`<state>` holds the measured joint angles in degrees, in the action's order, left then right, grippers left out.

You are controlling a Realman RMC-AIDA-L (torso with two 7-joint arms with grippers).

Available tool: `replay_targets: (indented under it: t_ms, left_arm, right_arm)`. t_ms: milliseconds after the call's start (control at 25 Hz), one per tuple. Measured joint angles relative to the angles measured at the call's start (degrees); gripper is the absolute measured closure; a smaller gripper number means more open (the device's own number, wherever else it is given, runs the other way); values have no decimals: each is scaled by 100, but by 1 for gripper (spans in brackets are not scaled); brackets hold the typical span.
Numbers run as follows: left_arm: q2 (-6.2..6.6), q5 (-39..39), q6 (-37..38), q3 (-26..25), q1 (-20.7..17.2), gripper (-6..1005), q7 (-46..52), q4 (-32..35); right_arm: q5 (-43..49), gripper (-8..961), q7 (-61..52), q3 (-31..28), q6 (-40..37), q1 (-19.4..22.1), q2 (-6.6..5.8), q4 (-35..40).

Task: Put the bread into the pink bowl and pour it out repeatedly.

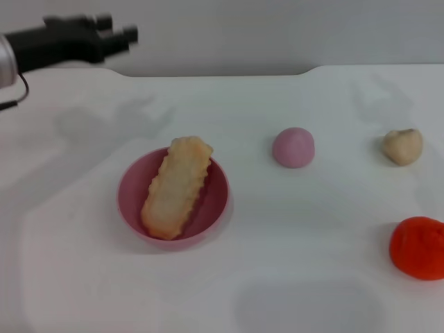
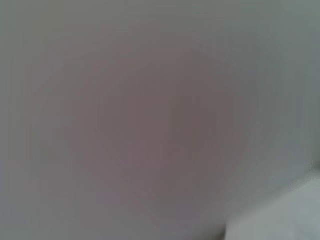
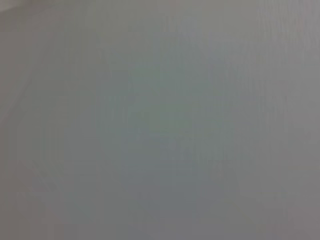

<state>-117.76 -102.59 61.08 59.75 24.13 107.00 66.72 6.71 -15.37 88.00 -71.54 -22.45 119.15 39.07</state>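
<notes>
The bread (image 1: 176, 186) lies inside the pink bowl (image 1: 130, 196) with its plain pale tan side up. Its far end rests on the bowl's far rim and pokes a little over it. The bowl stands upright on the white table, left of centre. My left gripper (image 1: 118, 28) hangs high at the far left, well away from the bowl, open and holding nothing. The right gripper is out of view. Both wrist views show only a blank pale surface.
A small pink ball (image 1: 293, 147) sits to the right of the bowl. A small tan lump (image 1: 402, 146) lies at the far right, and a red-orange lump (image 1: 417, 248) lies nearer at the right edge. The white table (image 1: 305, 277) ends at a grey wall behind.
</notes>
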Motion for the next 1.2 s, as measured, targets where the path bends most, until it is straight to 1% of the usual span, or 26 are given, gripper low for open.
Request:
replay_targets:
  t_ms: [120,200,280,400,560,760,920,1040,1200]
  left_arm:
    - [-7,1447,-87,8,-224,465,-1264,-283]
    - [-10,2247,-84,10,-307,465,-2003,-574]
    - [-15,3394,-19,4,-379,465,-3173,-1148]
    - [-20,4783,262,4,-421,465,-4577,-1898]
    - [-30,6249,782,-3,-397,465,-6239,-2981]
    - [-65,7646,1126,4,-391,465,-7796,-3892]
    - [-60,8421,1174,-6,-387,465,-8553,-4376]
    - [-63,8847,1177,-12,-310,465,-8984,-4695]
    - [-79,9090,1186,-13,-169,465,-9310,-5029]
  right_arm:
    - [-18,470,0,-9,0,-41,-3,-82]
    - [-60,470,1,-18,0,-105,-3,-191]
    - [-100,470,5,-19,0,-171,0,-303]
    - [-192,470,82,-29,1,-247,2,-461]
    - [-654,470,366,6,9,-315,14,-761]
    - [-1455,470,573,29,6,-393,31,-1173]
    - [-2120,470,948,1,4,-423,28,-1416]
    - [-2516,470,1216,-21,4,-455,18,-1547]
    - [-2841,470,1437,-89,3,-552,-4,-1774]
